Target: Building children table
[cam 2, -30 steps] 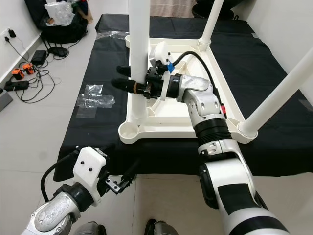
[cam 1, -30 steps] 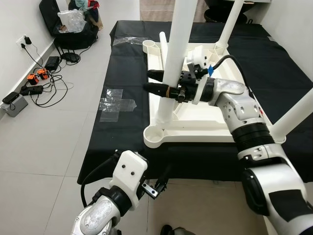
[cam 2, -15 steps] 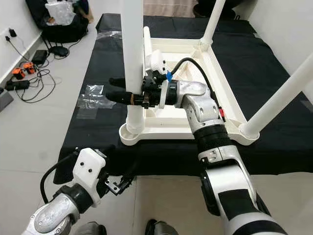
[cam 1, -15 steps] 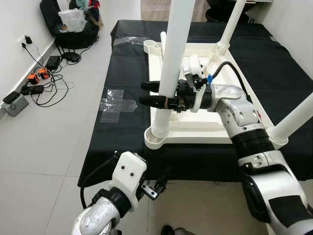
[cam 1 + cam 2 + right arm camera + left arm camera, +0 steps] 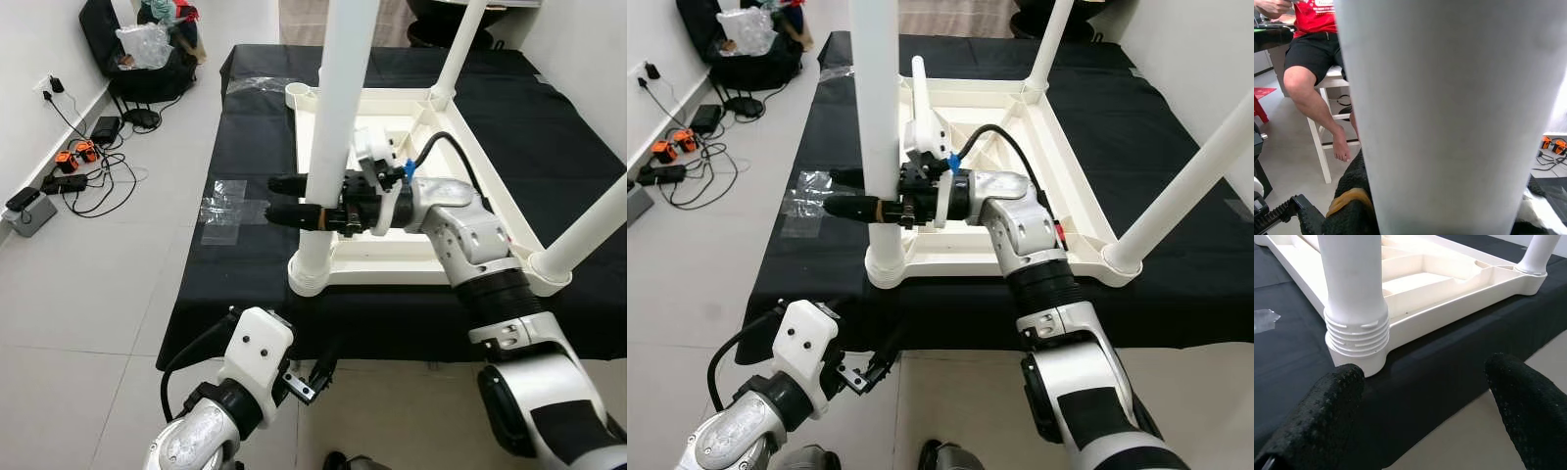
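Note:
A white children's table top (image 5: 460,259) lies upside down on a black mat (image 5: 245,147). Two legs stand in its right corners, the far one (image 5: 460,49) and the near one (image 5: 588,230). My right gripper (image 5: 279,198) is shut on a third white leg (image 5: 333,117), held upright with its ribbed base (image 5: 1354,333) in the near left corner socket (image 5: 312,279). The far left socket (image 5: 299,95) holds no leg. My left gripper (image 5: 1422,372) hangs open low before the mat's near edge, its fingers (image 5: 1317,421) apart and holding nothing.
Cables, chargers and a power strip (image 5: 69,166) lie on the tiled floor to the left. Clear plastic wrap (image 5: 230,206) sits on the mat, and a black bag (image 5: 147,59) stands far left. A person (image 5: 1312,73) sits on a white stool beyond the leg.
My right gripper carried the leg left and toward me, from inside the table top's frame to the near left corner, where its base now sits in the socket.

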Controlling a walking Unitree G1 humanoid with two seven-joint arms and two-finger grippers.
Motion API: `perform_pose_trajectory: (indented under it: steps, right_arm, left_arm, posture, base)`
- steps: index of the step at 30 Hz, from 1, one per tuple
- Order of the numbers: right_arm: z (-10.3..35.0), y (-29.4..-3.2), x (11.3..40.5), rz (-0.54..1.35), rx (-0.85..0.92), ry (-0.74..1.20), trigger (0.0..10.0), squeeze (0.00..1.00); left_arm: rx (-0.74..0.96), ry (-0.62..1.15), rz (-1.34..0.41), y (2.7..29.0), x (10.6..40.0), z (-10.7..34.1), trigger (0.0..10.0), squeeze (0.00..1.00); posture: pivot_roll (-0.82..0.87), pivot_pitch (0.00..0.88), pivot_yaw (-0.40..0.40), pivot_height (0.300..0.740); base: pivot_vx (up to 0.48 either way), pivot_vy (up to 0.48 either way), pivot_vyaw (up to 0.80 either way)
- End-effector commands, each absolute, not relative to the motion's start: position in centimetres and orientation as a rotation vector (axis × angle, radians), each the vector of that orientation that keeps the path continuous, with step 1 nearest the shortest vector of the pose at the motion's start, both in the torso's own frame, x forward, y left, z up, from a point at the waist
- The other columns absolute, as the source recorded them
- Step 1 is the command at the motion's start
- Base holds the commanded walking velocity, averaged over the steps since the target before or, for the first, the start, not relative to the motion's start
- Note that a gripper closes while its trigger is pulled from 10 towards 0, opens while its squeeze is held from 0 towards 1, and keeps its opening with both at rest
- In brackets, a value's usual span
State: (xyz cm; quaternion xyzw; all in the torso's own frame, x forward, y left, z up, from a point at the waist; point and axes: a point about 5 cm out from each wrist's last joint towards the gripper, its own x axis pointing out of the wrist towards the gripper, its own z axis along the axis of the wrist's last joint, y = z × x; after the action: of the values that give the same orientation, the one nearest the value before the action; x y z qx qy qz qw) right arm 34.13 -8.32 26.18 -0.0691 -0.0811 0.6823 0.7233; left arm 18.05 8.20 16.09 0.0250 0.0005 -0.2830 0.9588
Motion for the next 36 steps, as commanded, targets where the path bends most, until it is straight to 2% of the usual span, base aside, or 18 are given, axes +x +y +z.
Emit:
perform_pose_trajectory:
  steps: [1, 9, 20, 36]
  right_arm:
    - [26.3, -7.8, 34.1, 1.507, -0.152, -0.194, 10.0, 0.00]
    - [26.6, -7.3, 34.8, 1.447, -0.145, -0.200, 10.0, 0.00]
    - [28.9, -8.8, 34.6, 1.493, -0.110, -0.265, 10.0, 0.00]
    - [27.1, -8.5, 34.6, 1.484, -0.125, -0.210, 10.0, 0.00]
  left_arm:
    - [0.040, 0.003, -0.585, 8.0, 17.8, 16.1, 10.0, 0.00]
    - [0.036, 0.000, -0.585, 8.0, 17.8, 16.1, 10.0, 0.00]
    - [0.038, -0.002, -0.588, 7.9, 17.8, 16.1, 10.0, 0.00]
    - [0.036, -0.008, -0.590, 7.8, 17.8, 16.3, 10.0, 0.00]
  posture:
    - [0.09, 0.116, -0.077, 0.740]
    - [0.09, 0.121, -0.082, 0.740]
    - [0.09, 0.127, -0.079, 0.740]
    - [0.09, 0.131, -0.080, 0.740]
  base:
    - [0.000, 0.000, 0.00]
    - [0.000, 0.000, 0.00]
    - [0.000, 0.000, 0.00]
    - [0.000, 0.000, 0.00]
